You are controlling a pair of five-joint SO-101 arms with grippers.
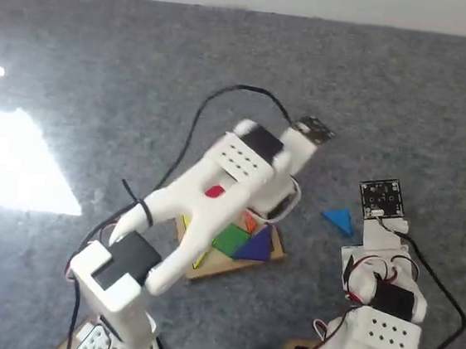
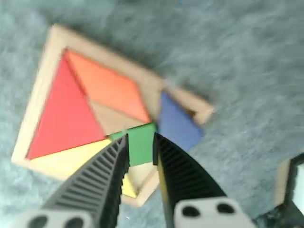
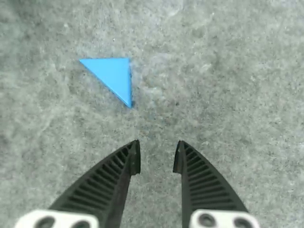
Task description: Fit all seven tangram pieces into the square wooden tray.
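Observation:
The square wooden tray (image 2: 109, 61) holds a red triangle (image 2: 61, 118), an orange parallelogram (image 2: 107, 90), a yellow piece (image 2: 66, 159) and a green square (image 2: 141, 151). A dark blue piece (image 2: 175, 121) lies tilted across the tray's rim. My left gripper (image 2: 141, 138) hangs just over the green square, jaws narrowly open. In the high view the left arm covers much of the tray (image 1: 232, 266). A light blue triangle (image 1: 338, 220) lies on the mat to the tray's right. My right gripper (image 3: 156, 151) stands open just short of that triangle (image 3: 111, 76), holding nothing.
A grey felt mat (image 1: 373, 106) covers the table. Bright glare (image 1: 9, 159) lies on its left side. A black cable (image 1: 224, 99) arches over the left arm. The right arm's base (image 1: 375, 331) stands at the front right.

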